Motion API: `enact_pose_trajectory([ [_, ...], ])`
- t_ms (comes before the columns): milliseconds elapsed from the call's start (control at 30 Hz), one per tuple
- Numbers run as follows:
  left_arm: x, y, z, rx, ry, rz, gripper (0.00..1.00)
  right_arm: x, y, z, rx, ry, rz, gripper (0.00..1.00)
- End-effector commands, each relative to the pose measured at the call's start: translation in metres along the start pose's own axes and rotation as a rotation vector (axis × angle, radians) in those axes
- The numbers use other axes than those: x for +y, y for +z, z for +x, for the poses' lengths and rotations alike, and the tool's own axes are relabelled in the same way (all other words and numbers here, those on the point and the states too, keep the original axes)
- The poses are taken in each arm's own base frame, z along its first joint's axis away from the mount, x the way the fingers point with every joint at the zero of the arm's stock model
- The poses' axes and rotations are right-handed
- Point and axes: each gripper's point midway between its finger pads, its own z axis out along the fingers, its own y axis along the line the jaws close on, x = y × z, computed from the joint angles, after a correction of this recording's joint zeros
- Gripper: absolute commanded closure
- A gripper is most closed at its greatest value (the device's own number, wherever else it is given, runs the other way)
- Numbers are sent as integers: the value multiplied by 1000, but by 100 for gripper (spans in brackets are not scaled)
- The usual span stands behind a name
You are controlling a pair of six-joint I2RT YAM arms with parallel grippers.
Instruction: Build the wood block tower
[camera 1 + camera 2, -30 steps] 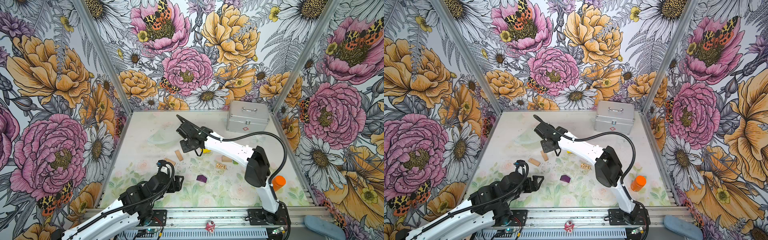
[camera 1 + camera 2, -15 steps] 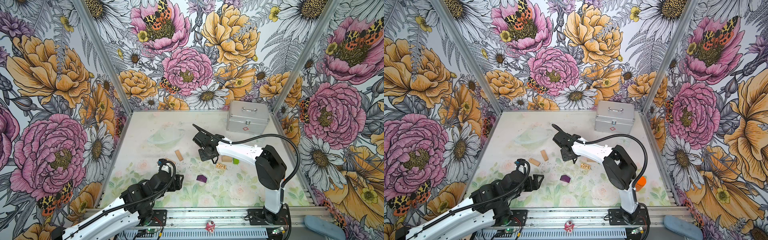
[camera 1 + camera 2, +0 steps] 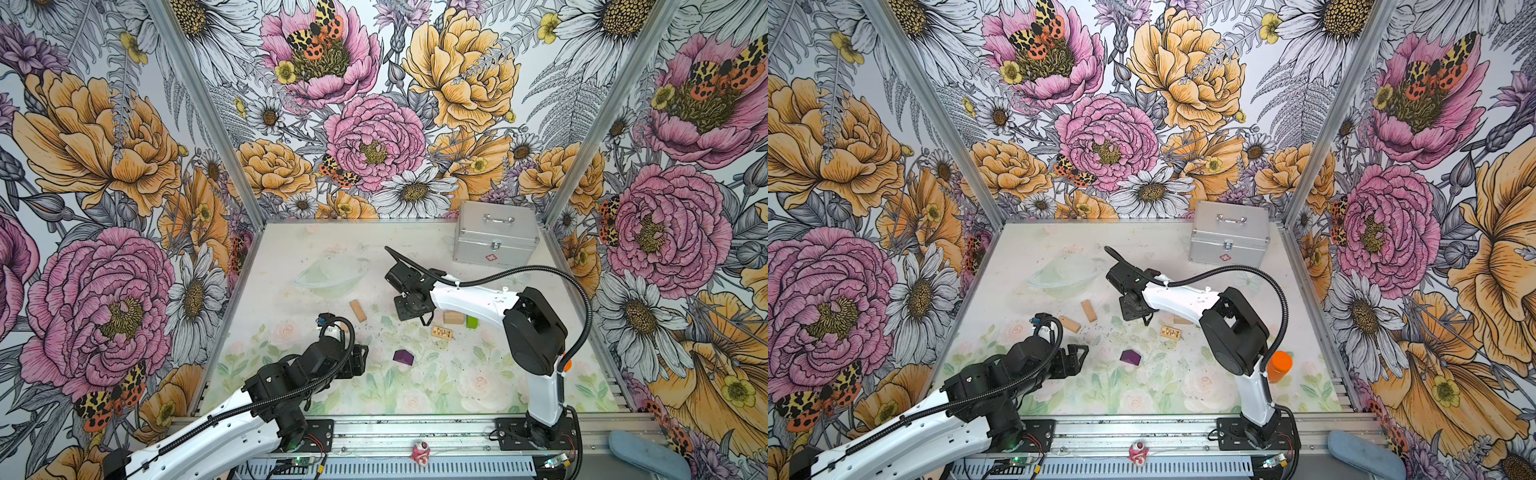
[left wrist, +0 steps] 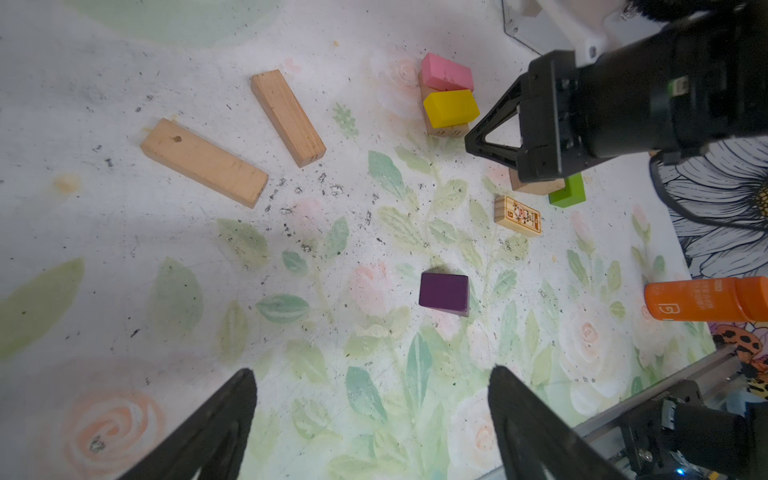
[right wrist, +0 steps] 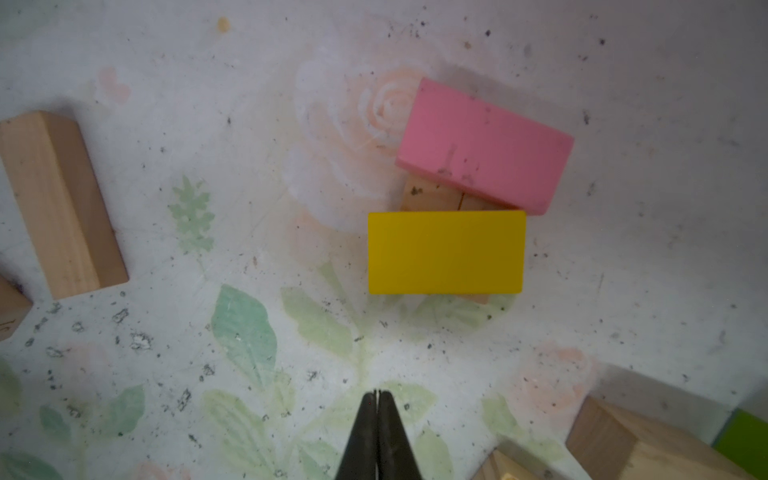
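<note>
Right, status. Over the last second my right gripper [image 5: 377,401] has pulled back from further out over the mat [image 4: 124,249]. It now sits just beside the yellow block [image 5: 446,251], tip clear of it. The jaws closed the last sliver and are fully shut, with nothing in them.

The tower [image 4: 446,104] so far, mid-mat: yellow block and pink block [image 5: 484,145] side by side on a tan base [image 5: 432,195]. Pink is skewed against yellow and overhangs the base a bit. I'd call that a poor seat for the next layer. In both top views the right gripper covers the tower.

The left gripper [image 4: 370,372] has moved slightly forward. It's spread wide and empty, hovering low at the near left, with the purple block [image 4: 443,291] lying ahead of it.

Still loose:
- long tan plank [image 4: 203,162] and shorter tan plank [image 4: 286,116]
- printed block [image 4: 517,216]
- lime-green block [image 4: 567,195], touching a tan cube [image 5: 644,444]

My read: the coloured layer is down and released, so the right side is free to fetch. Next is probably lime-green or a plank, with purple last. It may be worth squaring up pink first, and shut jaws would suit that nudge.
</note>
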Motion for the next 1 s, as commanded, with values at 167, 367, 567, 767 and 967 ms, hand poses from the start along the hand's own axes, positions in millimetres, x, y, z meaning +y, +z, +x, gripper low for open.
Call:
enact_pose_trajectory([
  [167,-6,-5,-19,-53,4,5,11,10,12,-11,-5,-6,-36,94],
  [367,-5,-3,-20,-50,2,-3,11,1,19,-18,1,15,-35,94],
  [567,-4,-3,-22,-50,-2,-14,11,-3,24,-21,5,20,-39,94],
  [767,-4,-2,-22,-47,-1,-18,11,-3,26,-25,8,22,-52,94],
  [967,-4,-1,-24,-48,-3,-22,11,-2,27,-27,6,25,-58,94],
])
